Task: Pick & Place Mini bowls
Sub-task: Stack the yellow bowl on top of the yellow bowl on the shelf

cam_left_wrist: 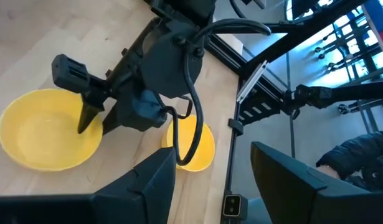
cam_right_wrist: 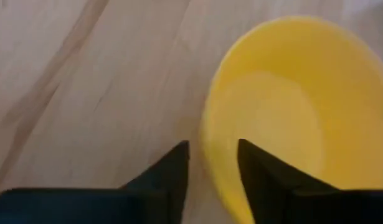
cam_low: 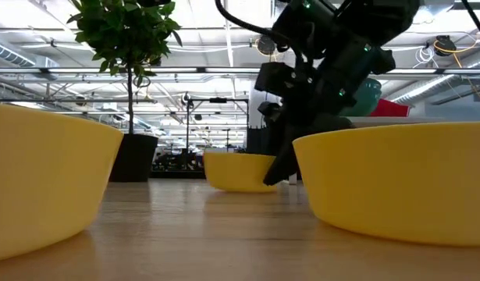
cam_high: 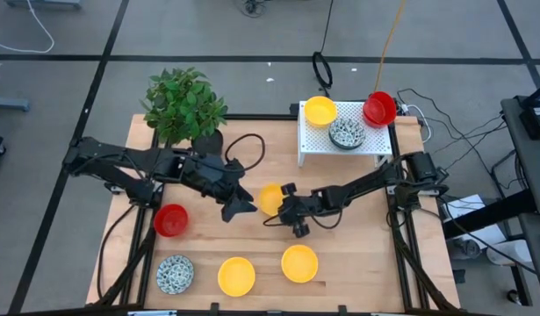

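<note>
1. Your right gripper (cam_high: 281, 206) sits at mid-table with its fingers astride the rim of a yellow bowl (cam_high: 270, 198): one finger (cam_right_wrist: 169, 177) outside the wall, the other (cam_right_wrist: 260, 180) inside. The jaws are narrowly spread around the rim; you cannot tell whether they already pinch it.
2. That bowl rests on the wooden table (cam_high: 357, 263), as the low view shows it flat on the surface with the gripper (cam_low: 282, 168) at its edge.
3. Your left gripper (cam_high: 239, 206) hangs just beside the same bowl on its other side, jaws spread and holding nothing; its wrist view looks past its own open fingers (cam_left_wrist: 147, 183) at the right arm's gripper (cam_left_wrist: 91, 115).
4. Near the front edge you have two more yellow bowls (cam_high: 236, 276) (cam_high: 299, 263) and one speckled bowl (cam_high: 175, 274); a red bowl (cam_high: 170, 219) lies by the left arm.
5. On the white rack (cam_high: 375, 145) at the back right you have a yellow bowl (cam_high: 320, 111), a speckled bowl (cam_high: 347, 133) and a red bowl (cam_high: 379, 108).
6. The potted plant (cam_high: 183, 105) stands at the back left corner.
</note>
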`<state>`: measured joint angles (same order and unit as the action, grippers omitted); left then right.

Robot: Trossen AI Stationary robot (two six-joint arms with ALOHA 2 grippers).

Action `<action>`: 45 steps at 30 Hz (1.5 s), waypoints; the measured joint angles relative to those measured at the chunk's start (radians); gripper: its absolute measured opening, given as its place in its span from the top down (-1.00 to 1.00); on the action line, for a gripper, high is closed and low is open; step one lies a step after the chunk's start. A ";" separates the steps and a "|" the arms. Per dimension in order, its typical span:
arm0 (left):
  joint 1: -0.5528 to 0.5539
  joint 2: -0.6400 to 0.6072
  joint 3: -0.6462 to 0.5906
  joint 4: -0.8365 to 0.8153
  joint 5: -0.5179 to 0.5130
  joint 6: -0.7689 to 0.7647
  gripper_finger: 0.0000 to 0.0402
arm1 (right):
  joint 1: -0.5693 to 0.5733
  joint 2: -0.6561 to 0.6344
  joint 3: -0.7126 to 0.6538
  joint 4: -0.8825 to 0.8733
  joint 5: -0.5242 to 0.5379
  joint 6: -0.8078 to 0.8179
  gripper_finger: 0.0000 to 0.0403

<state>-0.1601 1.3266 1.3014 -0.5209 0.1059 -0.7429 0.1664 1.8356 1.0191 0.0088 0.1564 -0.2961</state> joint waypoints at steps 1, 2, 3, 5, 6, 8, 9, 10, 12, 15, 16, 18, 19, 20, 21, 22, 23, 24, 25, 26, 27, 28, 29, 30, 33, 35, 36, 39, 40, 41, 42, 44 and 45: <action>0.000 0.000 0.000 0.000 0.000 0.000 -0.05 | 0.002 -0.001 0.000 -0.006 0.000 0.000 0.49; 0.000 0.000 0.000 0.000 0.000 0.000 -0.05 | 0.005 -0.001 0.000 -0.005 0.000 0.000 0.60; 0.000 0.000 0.000 0.000 0.000 0.000 -0.05 | 0.007 -0.007 0.000 -0.011 0.000 0.000 0.73; 0.000 0.000 0.000 0.002 -0.001 -0.001 -0.05 | 0.013 -0.033 -0.001 -0.038 -0.001 -0.001 0.92; 0.000 0.000 0.000 0.003 -0.005 -0.008 -0.05 | 0.013 -0.046 -0.001 -0.042 -0.002 -0.003 0.95; 0.000 0.000 0.000 0.002 -0.009 -0.037 -0.05 | 0.016 -0.080 0.001 -0.061 -0.001 -0.004 0.96; 0.000 0.000 0.000 0.002 -0.010 -0.042 -0.05 | 0.018 -0.110 -0.001 -0.095 -0.001 -0.004 0.98; 0.003 0.000 0.000 0.002 -0.009 -0.043 -0.05 | 0.019 -0.142 -0.002 -0.118 0.000 -0.004 0.98; 0.013 0.000 0.000 0.002 -0.009 -0.040 -0.05 | 0.019 -0.211 0.013 -0.132 0.006 -0.004 0.99; 0.021 0.000 0.000 0.002 -0.014 -0.036 -0.05 | 0.009 -0.339 0.021 -0.169 0.058 -0.009 0.99; 0.024 0.000 0.000 0.003 -0.013 -0.029 -0.05 | -0.001 -0.379 0.023 -0.160 0.079 -0.017 0.99; 0.027 0.000 0.000 0.002 -0.013 -0.014 -0.05 | -0.031 -0.462 0.023 -0.165 0.130 -0.029 0.99; 0.027 0.000 0.000 0.002 -0.014 -0.007 -0.05 | -0.051 -0.501 0.023 -0.158 0.166 -0.031 0.99; 0.027 0.000 0.000 0.002 -0.022 0.002 -0.05 | -0.077 -0.536 0.025 -0.147 0.202 -0.030 0.99; 0.027 0.000 0.000 0.002 -0.034 0.010 -0.05 | -0.107 -0.567 0.032 -0.149 0.234 -0.030 1.00; 0.027 0.000 0.000 0.003 -0.049 0.018 -0.05 | -0.141 -0.592 0.040 -0.161 0.258 -0.029 1.00; 0.027 0.000 0.000 0.003 -0.064 0.028 -0.05 | -0.180 -0.608 0.055 -0.177 0.266 -0.020 1.00; 0.027 0.000 0.000 0.002 -0.080 0.036 -0.05 | -0.222 -0.617 0.073 -0.189 0.263 -0.001 1.00; 0.027 0.000 0.000 0.002 -0.094 0.040 -0.05 | -0.264 -0.622 0.096 -0.208 0.260 0.025 1.00; 0.027 0.000 0.000 0.002 -0.107 0.043 -0.05 | -0.306 -0.623 0.121 -0.237 0.258 0.052 1.00; 0.028 0.000 0.000 0.003 -0.117 0.047 -0.05 | -0.348 -0.620 0.151 -0.270 0.245 0.079 1.00; 0.028 0.000 0.000 0.003 -0.126 0.053 -0.05 | -0.391 -0.611 0.181 -0.295 0.226 0.109 1.00; 0.028 0.000 0.000 0.002 -0.133 0.058 -0.05 | -0.429 -0.600 0.209 -0.321 0.206 0.135 1.00; 0.028 0.000 0.000 0.003 -0.134 0.064 -0.05 | -0.464 -0.586 0.233 -0.351 0.189 0.164 1.00; 0.028 0.000 0.000 0.002 -0.135 0.068 -0.05 | -0.549 -0.532 0.293 -0.396 0.179 0.243 1.00; 0.028 0.000 -0.001 0.002 -0.135 0.068 -0.05 | -0.594 -0.500 0.321 -0.424 0.177 0.276 1.00; 0.028 0.000 -0.001 0.002 -0.135 0.068 -0.05 | -0.612 -0.486 0.330 -0.425 0.169 0.288 1.00; 0.028 0.000 -0.001 0.001 -0.135 0.068 -0.05 | -0.658 -0.445 0.333 -0.422 0.137 0.339 1.00; 0.028 0.000 0.000 0.001 -0.135 0.068 -0.05 | -0.669 -0.433 0.333 -0.423 0.126 0.358 1.00; 0.028 0.000 0.000 0.001 -0.134 0.068 -0.05 | -0.679 -0.419 0.333 -0.422 0.126 0.374 1.00; 0.028 0.000 0.000 0.000 -0.135 0.068 -0.05 | -0.685 -0.406 0.333 -0.421 0.125 0.385 1.00; 0.028 0.000 0.000 -0.001 -0.134 0.068 -0.05 | -0.695 -0.383 0.333 -0.426 0.126 0.389 1.00; 0.028 0.000 -0.001 -0.001 -0.134 0.067 -0.05 | -0.698 -0.372 0.333 -0.433 0.126 0.389 1.00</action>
<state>-0.1322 1.3266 1.3009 -0.5219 -0.0284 -0.6758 -0.5316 1.4638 1.3521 -0.4242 0.2821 0.0929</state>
